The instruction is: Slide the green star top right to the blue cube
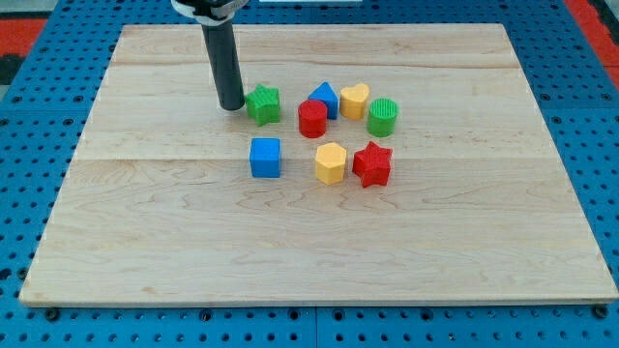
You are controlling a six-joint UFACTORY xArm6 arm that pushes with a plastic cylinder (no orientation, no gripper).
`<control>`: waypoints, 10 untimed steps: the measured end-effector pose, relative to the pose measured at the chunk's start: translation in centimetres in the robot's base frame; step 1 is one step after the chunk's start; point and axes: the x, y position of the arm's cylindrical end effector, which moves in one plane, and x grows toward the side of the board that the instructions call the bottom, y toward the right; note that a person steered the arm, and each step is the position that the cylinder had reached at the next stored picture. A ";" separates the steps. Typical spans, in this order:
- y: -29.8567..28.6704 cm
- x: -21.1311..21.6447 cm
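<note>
Small green plastic star block (263,104), likely light, rigid and free-sliding on the pale wooden surface (435,242), sits above the blue cube (265,158); the gripperless tool's tip (231,106) touches its left flank.

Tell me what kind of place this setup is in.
Probably a robotics lab bench. A pale wooden board lies on a blue perforated mounting surface, small coloured blocks such as the green star and blue cube sit on it, and my tip rests just left of the star.
</note>
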 end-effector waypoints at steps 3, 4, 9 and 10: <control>2.1 -1.6; 2.2 -1.6; 3.8 -0.2; 3.9 -0.1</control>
